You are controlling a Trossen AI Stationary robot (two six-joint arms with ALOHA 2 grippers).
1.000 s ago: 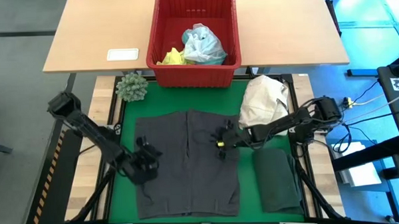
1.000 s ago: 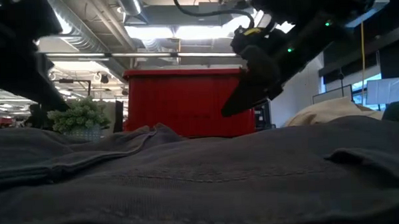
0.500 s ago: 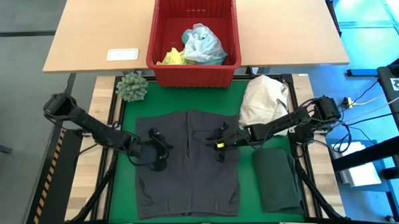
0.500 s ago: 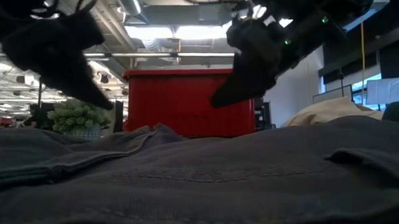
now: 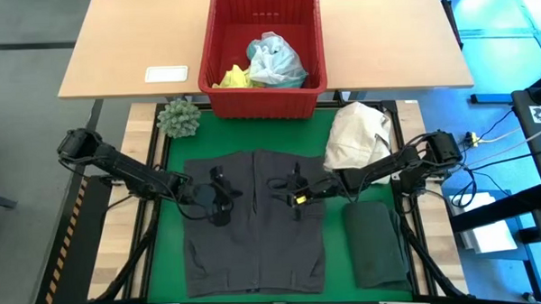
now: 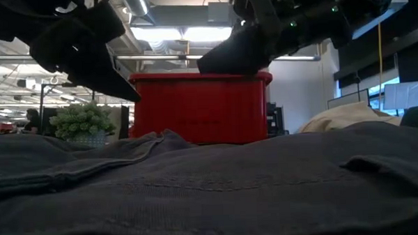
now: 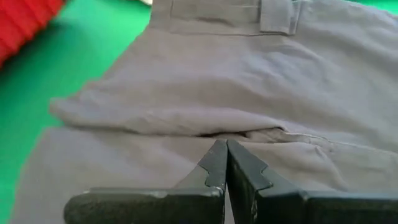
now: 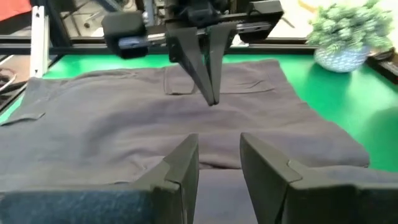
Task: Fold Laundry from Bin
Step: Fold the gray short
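Observation:
A grey garment (image 5: 255, 226) lies spread flat on the green mat (image 5: 172, 164), with a raised fold (image 7: 186, 118) across its middle. My left gripper (image 5: 225, 193) hovers shut over the garment's left half, its fingertips (image 7: 225, 152) well above the cloth. From the right, my right gripper (image 5: 276, 183) hovers over the garment's middle, open with nothing between its fingers (image 8: 217, 140). In the low view both stand clear above the cloth (image 6: 212, 194). The red bin (image 5: 266, 89) at the far edge holds turquoise (image 5: 275, 62) and yellow (image 5: 232, 78) laundry.
A folded dark green garment (image 5: 377, 243) lies on the mat's near right. The cream-white bundle (image 5: 358, 135) sits at the far right, beside my right arm. A green spiky plant ball (image 5: 179, 117) stands at the mat's far left corner. A white card (image 5: 167, 73) lies on the wooden table.
My left gripper has swung from the garment's left edge toward the table's right and far side, turning as it went, and now points at the garment's middle. My right gripper has risen a little and tipped from slanting down toward level. The garment has stayed put.

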